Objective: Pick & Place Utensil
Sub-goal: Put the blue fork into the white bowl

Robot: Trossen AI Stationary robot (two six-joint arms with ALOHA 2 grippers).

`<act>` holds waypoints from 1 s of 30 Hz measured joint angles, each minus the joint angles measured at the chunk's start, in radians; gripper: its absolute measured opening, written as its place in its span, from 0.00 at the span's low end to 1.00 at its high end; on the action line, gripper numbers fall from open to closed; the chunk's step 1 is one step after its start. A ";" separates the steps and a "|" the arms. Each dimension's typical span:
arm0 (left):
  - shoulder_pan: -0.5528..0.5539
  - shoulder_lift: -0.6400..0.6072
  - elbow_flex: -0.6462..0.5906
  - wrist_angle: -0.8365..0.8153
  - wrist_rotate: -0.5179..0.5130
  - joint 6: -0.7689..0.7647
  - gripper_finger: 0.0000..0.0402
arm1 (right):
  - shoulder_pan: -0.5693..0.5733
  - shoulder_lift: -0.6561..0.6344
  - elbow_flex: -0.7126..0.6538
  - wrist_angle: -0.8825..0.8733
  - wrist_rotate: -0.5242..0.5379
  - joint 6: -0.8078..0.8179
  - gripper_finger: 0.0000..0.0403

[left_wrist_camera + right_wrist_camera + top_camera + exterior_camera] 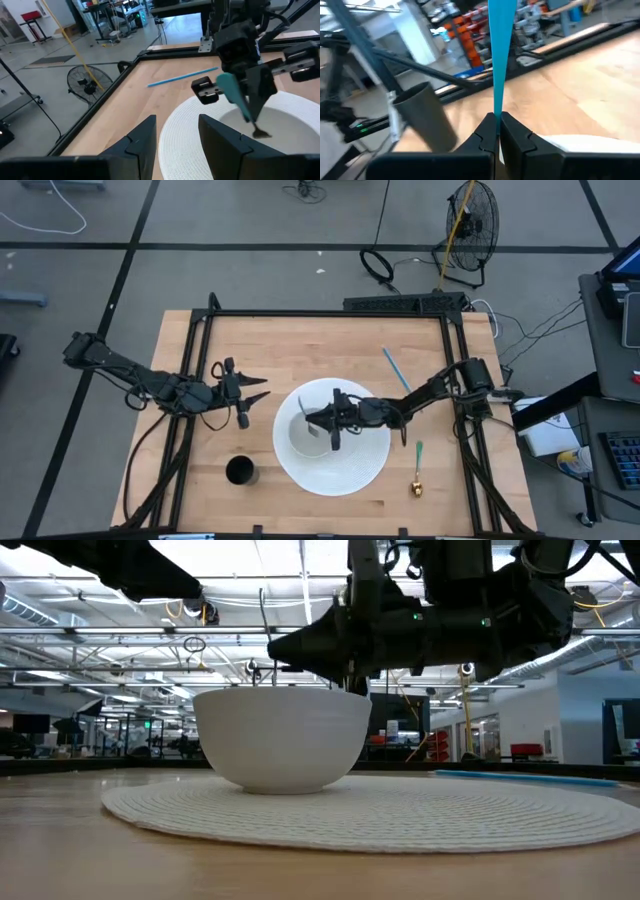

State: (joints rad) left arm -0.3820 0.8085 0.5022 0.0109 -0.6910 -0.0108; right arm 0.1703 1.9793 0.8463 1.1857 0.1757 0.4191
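Right gripper (335, 425) clenching teal-handled utensil (235, 92), dangling it tip-down over white bowl (312, 432) on round mat (370, 465). Pick looking done; drop into bowl remaining (my guess). Left gripper (250, 394) waiting spread beside mat, holding nothing.

This is a robotics lab in a large industrial hall. The wooden table (300, 345) stands in a black metal frame on a grey concrete floor (250, 220) with loose cables and a floor fan (474, 218). Beyond it run exposed ceiling trusses (150, 635), strip lights and orange storage racks (470, 25).
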 joint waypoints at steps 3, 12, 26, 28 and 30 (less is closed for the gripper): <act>0.000 0.000 0.000 0.000 -0.003 0.001 0.38 | 0.000 -0.005 0.000 -0.051 0.032 0.011 0.00; 0.000 0.000 0.000 -0.001 -0.011 0.002 0.38 | 0.000 -0.009 0.004 -0.084 0.029 0.017 0.00; 0.000 -0.013 0.000 0.001 -0.020 0.009 0.38 | 0.000 -0.009 0.004 -0.142 0.032 0.026 0.00; 0.000 -0.013 0.000 0.000 0.013 0.002 0.38 | 0.000 -0.009 0.004 -0.140 0.032 0.006 0.00; 0.000 -0.013 0.000 -0.001 0.047 -0.006 0.38 | 0.000 -0.009 0.004 -0.131 0.030 -0.019 0.00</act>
State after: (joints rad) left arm -0.3822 0.7956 0.5022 0.0097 -0.6441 -0.0169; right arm 0.1707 1.9701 0.8499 1.0547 0.2056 0.4001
